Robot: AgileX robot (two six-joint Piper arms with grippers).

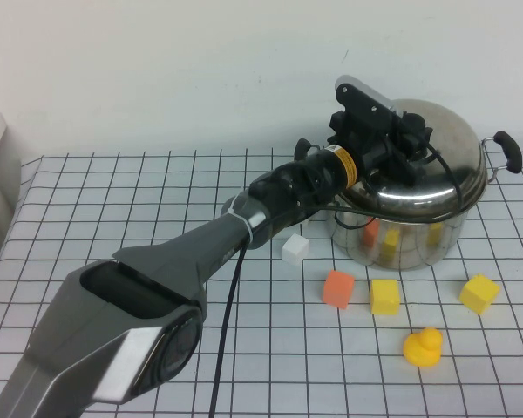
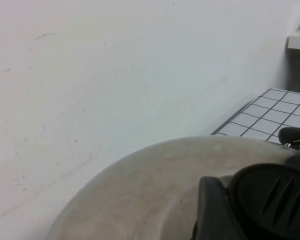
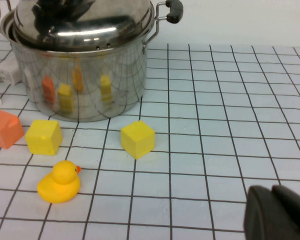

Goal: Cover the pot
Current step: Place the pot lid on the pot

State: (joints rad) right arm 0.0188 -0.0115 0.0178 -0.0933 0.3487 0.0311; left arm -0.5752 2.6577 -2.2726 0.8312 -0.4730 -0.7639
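High view: left arm reaches across the grid table [image 1: 113, 187] to the pot [image 1: 401, 237] at far right. Lid [image 1: 449, 152] sits on the pot, tilted, left edge looks proud of the rim. Left gripper [image 1: 407, 138] is on the lid top around the knob; knob itself is hidden by the claw, so I judge it clenched on the knob but can't confirm. Right gripper not in this view. White block [image 1: 295, 249] just beside the pot's left; orange block [image 1: 337, 288], two yellow blocks [image 1: 384, 296] [image 1: 478, 293] and duck [image 1: 423, 347] in front, apart from it.

Left wrist view: lid dome [image 2: 140, 195] fills the bottom, black claw part at the corner. Finger gap not visible.

Right wrist view: pot [image 3: 90, 85] with lid [image 3: 85, 25] on, pot handle [image 3: 172, 10] clear. Right gripper [image 3: 277, 215] shows only as a dark tip held above the table, well apart from the pot; can't tell its state.

Risk: if the lid is off-centre when released, it can rock, slide off and hit the white block. Pulling up before the claw fully lets go would drag the lid off or shift the pot.
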